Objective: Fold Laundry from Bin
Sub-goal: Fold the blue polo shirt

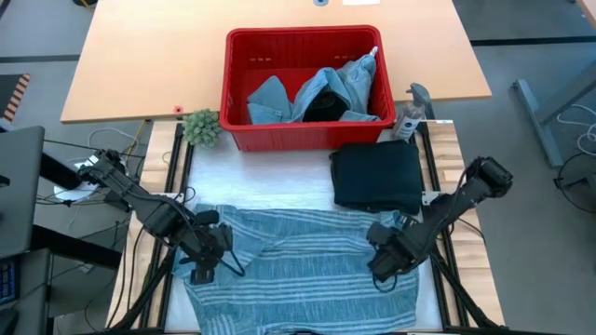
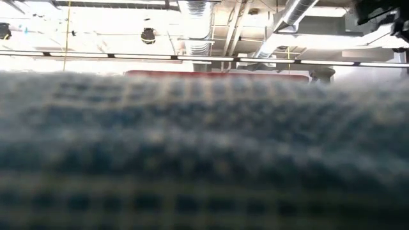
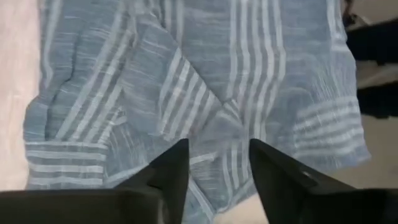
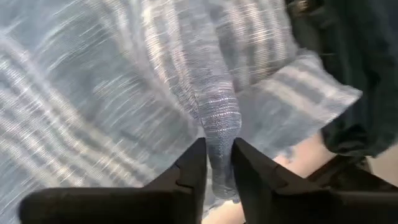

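The striped cloth (image 1: 298, 265) lay spread in front of the bin (image 1: 307, 86) — left gripper (image 3: 217, 163) open above it, right gripper (image 4: 217, 163) narrow, pinching a cloth ridge.

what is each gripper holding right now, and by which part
Left gripper: nothing, open over the striped cloth. Right gripper: a raised fold of that cloth sits between its fingers, near the cloth's right side; whether it is gripped cannot be told.
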Tool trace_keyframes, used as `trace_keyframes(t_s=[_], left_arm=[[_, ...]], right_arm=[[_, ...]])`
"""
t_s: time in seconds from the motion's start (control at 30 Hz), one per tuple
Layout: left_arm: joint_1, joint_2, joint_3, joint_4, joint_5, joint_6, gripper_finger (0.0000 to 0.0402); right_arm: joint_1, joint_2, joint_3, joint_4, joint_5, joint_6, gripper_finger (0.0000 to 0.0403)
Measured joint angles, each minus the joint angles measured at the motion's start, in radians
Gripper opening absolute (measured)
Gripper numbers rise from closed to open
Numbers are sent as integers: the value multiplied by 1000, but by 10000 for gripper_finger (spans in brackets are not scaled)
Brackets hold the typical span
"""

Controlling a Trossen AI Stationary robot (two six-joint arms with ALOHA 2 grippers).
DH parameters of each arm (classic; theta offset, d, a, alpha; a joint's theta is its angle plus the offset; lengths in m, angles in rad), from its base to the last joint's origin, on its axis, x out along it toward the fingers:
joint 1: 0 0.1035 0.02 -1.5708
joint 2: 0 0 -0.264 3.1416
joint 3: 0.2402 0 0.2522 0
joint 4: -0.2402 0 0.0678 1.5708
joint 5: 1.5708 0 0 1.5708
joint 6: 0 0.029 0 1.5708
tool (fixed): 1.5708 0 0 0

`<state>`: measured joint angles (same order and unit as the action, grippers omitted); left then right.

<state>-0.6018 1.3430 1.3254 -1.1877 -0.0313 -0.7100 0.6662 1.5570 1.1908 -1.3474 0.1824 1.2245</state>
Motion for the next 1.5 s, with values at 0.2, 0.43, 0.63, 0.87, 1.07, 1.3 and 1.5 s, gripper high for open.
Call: trace_keyframes(t_s=[0.2,0.43,0.63,0.87,1.07,1.3,1.5], left_arm=[[-3,0,0,-9,-114,-5,187],[-21,-47,-78,37,-262,-24,186],[-2,-193,-288,197,-274,-94,176],[185,-417,-478,323,-269,-183,172],[299,-479,-609,368,-241,-238,171],[327,-477,-711,457,-171,-218,171],[327,-478,-727,461,-173,-188,171]], right_arm=[[59,0,0,-2,-7,24,195],[139,0,0,6,-36,82,254],[178,0,47,38,91,143,251],[78,-12,203,-99,264,116,249],[-86,-17,132,-187,186,33,239],[-234,-90,-53,-133,79,47,234],[-347,-226,-170,27,-21,173,235]])
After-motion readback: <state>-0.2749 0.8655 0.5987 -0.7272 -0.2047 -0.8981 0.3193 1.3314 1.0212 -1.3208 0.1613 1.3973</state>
